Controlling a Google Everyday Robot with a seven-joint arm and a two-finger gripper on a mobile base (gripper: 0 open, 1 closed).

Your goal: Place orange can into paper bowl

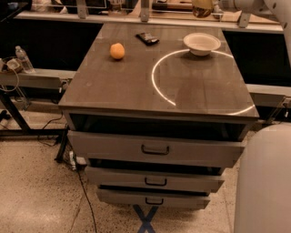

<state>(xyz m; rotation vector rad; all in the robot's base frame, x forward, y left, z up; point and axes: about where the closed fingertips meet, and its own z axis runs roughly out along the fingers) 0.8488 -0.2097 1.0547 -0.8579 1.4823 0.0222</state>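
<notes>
Height is what matters from where I stand: the gripper (213, 7) is up above the far edge of the desk (136, 91), towards its far right corner, and it looks clamped around the orange can (201, 8), which hangs clear of the wood with its lower end well above the surface. The paper bowl (202, 43) sits empty on the desk just inside that same far right corner, a little nearer to me than the can and almost directly beneath it. To do this well, I'd say the arm (248, 4) should bring the can slightly towards the front edge until it is centred over the bowl, then lower it straight down. The can's base should meet the flat middle of the bowl, not the flared rim. That bowl looks light and shallow, so a touch on the rim could tip it or skid it towards the right edge. The grip should loosen only once the can rests on the bowl's floor, and the gripper should then lift straight up. The orange fruit (117, 51) and the small dark object (148, 38) lie towards the far left and are well out of the way.
</notes>
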